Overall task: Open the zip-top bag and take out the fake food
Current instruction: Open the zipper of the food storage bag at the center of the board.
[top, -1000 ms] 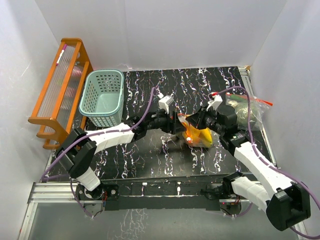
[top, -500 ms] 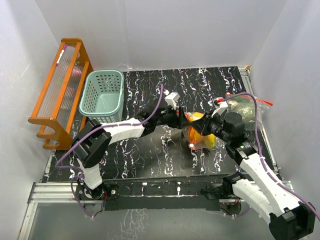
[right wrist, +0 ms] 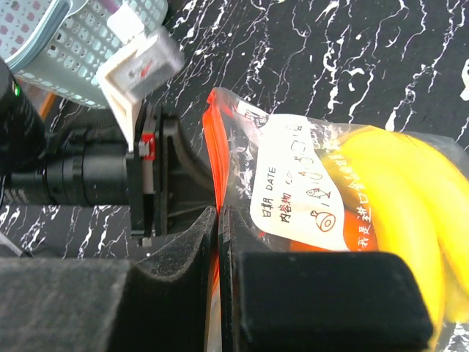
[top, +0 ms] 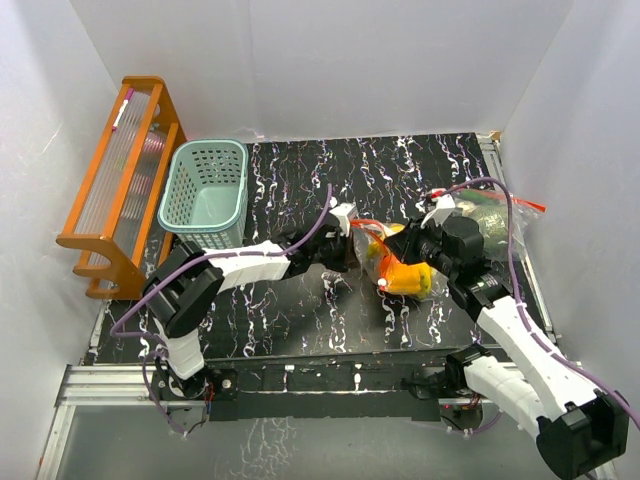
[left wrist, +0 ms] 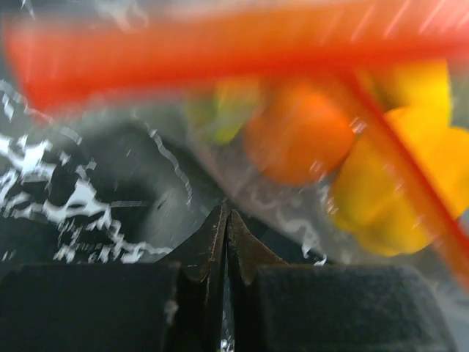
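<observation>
we see the zip-top bag (top: pixel 372 245) out on the dark marbled surface (top: pixel 300 310), and we tell every place from that bag. the fake food (top: pixel 405 275) is inside the bag. through its clear skin we see a round orange (left wrist: pixel 297 139), a yellow banana bunch (right wrist: pixel 410 191) and a pale greenish piece (left wrist: pixel 220 117), all packed close together. a red zip strip (left wrist: pixel 220 44) runs along the edge of the bag. we cannot tell if it is zipped or open.

the left end effector (top: pixel 350 243) is at the left side of the bag. its two fingers are pressed tight together, and the clear skin of the bag comes right down to their tips, but it lies loose there. the right end effector (right wrist: pixel 218 220) is at the right side of the bag. its fingers are closed too, and the red edge of the bag goes into the thin gap between them, so it is gripping the bag. a white label (right wrist: pixel 304 183) with writing is stuck on the bag just beside those fingers.

the teal basket (top: pixel 205 195) sits well off to the left of the bag, and the wooden rack (top: pixel 115 180) is even further left. a second clear bag (top: pixel 497 215) with green things lies near the right of the bag.
</observation>
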Robot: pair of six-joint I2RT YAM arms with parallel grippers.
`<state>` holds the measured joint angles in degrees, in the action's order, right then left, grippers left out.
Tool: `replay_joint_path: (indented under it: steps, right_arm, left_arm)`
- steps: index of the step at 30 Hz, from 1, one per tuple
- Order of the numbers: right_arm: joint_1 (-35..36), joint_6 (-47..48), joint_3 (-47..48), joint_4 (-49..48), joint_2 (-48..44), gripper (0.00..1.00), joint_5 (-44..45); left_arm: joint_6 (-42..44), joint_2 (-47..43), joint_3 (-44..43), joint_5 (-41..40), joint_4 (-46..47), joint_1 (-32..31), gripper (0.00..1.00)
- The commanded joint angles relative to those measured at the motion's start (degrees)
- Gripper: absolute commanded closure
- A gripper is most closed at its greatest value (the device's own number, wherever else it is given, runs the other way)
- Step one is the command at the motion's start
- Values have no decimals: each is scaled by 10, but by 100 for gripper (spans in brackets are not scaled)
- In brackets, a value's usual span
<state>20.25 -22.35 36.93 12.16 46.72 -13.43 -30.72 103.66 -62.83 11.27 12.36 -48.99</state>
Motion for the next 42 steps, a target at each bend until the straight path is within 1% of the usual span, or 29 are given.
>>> replay_joint_path:
  steps: [1,3,5,7,10,11,12,15,16,17,18,21,23,27,31,33,35,38,42]
  right_arm:
    - [1,21,40,-42,21,92,25]
    - [1,25,41,-56,33,92,13]
    - [1,22,40,-65,49,92,-17]
    - [1,16,34,-72,70,92,-68]
    - [1,4,9,-101,77,92,-131]
    - [1,-2,-3,-114,71,92,-143]
    - [1,-6,-13,-129,63,92,-152]
    - [1,-11,-34,-143,41,92,-166]
    - [1,-11,-37,-143,35,92,-170]
    - [1,-10,-39,-143,30,92,-176]
    - [1,-9,-40,-143,25,92,-181]
    - [1,-11,-48,-149,11,92,-194]
    - [1,-13,-55,-152,6,92,-196]
    - [1,-20,-69,-165,-3,92,-200]
    - [1,-24,-81,-173,-5,92,-206]
    - [1,-24,-89,-173,-7,92,-205]
    - [1,-24,-94,-173,-10,92,-201]
    - [1,-21,-93,-169,-16,92,-195]
    - [1,-10,-80,-150,-24,92,-189]
  left_arm:
    - [7,-63,40,-12,-29,-2,100]
    - [2,-83,58,-7,-21,-2,97]
    - [2,-107,76,-10,-19,-2,91]
    - [3,-137,96,-14,-13,-2,82]
    - [-8,-181,119,-12,20,-2,62]
    - [-15,-191,121,-10,30,-2,58]
    - [-24,-196,119,-9,35,-2,57]
    - [-55,-174,83,-21,13,-2,55]
    - [-70,-161,70,-24,-1,-2,51]
    - [-80,-148,61,-20,1,-2,42]
    - [-93,-134,57,-17,5,-3,38]
    - [-122,-105,51,-12,30,-10,31]
    - [-133,-91,44,-25,38,-25,24]
    - [-171,-54,44,-37,64,-46,22]
    - [-227,-39,77,-38,144,-53,22]
    - [-239,-35,80,-39,162,-54,22]
    - [-231,-27,65,-45,137,-55,22]
    - [-216,-10,49,-52,102,-54,26]
    - [-212,8,66,-63,87,-55,30]
